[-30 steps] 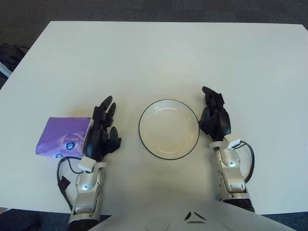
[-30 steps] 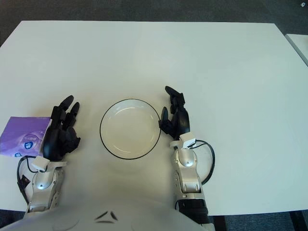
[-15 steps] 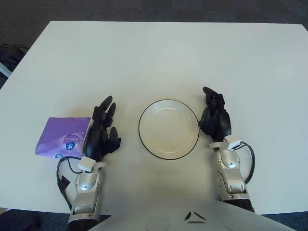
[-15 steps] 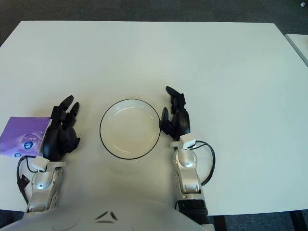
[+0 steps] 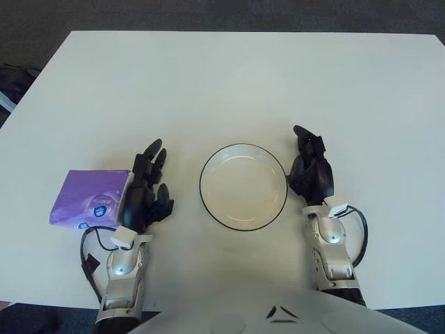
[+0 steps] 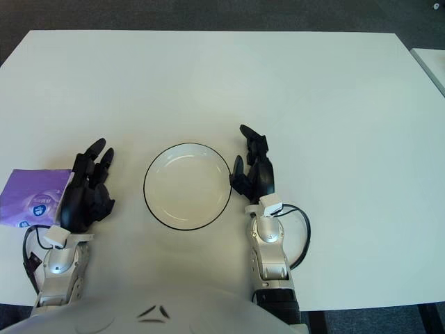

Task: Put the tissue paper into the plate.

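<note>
Over on the far left, the purple tissue paper pack (image 5: 90,198) lies flat on the white table (image 5: 229,83), close to the near edge and well apart from the plate. Nothing holds it; it just sits there waiting to be picked up.

Right beside it, on its right edge, is the left hand (image 5: 147,189). Its dark fingers are spread loosely and grip nothing, with the palm alongside the pack, apparently touching or overlapping its edge, though I can't say for sure. My guess is the hand is placed there because it is the nearer one and will be the one to take the pack.

In the middle stands the plate (image 5: 208,209), white with a thin dark rim, between the two hands. It is bare inside, so the job has not really begun.

The right hand (image 5: 311,170) shows just to the right of the plate's rim, fingers relaxed and pointing away from the robot, holding nothing. It looks idle, perhaps ready to steady the plate.
</note>
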Robot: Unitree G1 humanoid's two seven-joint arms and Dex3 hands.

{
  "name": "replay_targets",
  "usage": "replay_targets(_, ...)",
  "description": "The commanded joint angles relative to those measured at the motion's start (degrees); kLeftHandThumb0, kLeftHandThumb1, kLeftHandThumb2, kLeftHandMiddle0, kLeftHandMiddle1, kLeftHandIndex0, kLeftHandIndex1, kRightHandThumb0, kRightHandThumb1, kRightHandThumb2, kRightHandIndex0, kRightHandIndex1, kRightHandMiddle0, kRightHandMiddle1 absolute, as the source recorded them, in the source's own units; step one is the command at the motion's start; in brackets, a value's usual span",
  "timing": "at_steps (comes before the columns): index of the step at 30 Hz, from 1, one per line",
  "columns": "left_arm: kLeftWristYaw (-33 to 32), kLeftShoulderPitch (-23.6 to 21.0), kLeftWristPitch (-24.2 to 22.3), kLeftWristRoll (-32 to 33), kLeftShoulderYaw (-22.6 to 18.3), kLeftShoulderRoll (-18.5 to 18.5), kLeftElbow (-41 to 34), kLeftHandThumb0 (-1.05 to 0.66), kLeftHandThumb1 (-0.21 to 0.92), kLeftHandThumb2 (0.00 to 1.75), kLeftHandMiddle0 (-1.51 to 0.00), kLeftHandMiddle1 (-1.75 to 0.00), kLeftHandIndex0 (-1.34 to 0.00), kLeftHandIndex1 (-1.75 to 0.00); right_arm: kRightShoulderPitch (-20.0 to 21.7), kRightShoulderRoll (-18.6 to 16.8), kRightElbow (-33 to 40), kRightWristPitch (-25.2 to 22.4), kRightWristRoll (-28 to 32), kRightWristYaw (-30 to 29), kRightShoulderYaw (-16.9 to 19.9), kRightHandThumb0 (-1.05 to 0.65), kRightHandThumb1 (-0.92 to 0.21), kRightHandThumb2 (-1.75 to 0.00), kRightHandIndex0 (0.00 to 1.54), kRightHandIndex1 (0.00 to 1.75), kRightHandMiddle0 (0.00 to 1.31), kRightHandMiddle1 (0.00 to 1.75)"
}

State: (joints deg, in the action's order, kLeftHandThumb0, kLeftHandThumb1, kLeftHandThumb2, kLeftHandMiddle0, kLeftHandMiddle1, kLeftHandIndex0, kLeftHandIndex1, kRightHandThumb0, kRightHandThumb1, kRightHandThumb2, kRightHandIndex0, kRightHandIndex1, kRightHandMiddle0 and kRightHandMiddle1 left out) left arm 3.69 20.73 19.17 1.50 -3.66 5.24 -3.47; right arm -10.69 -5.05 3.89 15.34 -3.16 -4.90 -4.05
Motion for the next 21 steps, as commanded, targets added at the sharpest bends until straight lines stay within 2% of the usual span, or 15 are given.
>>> replay_targets(1,0.1,0.8,-4.7,-0.4,-0.9,1.3,-2.0,-0.57,0.92,0.84,-0.31,-0.01,0.0,-0.64,-3.7,0.1,-5.0,-4.0,-0.4,-0.4,0.2,-0.56,-0.92,-0.82,0.33,0.07,0.0,0.75)
replay_targets(13,-0.4,-1.7,-9.0,-4.1,-0.5,2.6,-15.0,-0.61,0.92,0.81,-0.32,-0.01,0.0,-0.66,-2.3,-0.6,-7.7,-3.0,-1.6,-1.9,-0.2,-0.58,-0.92,-0.83,0.34,0.08,0.0,0.78)
replay_targets(21,0.7,-1.7,-8.4,-3.0,0.5,2.3,-19.1,-0.62,0.92,0.78,-0.33,-0.02,0.0,-0.7,-1.3,-0.7,-9.9,-2.0,-2.1,-2.4,-0.3,-0.59,-0.92,-0.84,0.34,0.09,0.0,0.78)
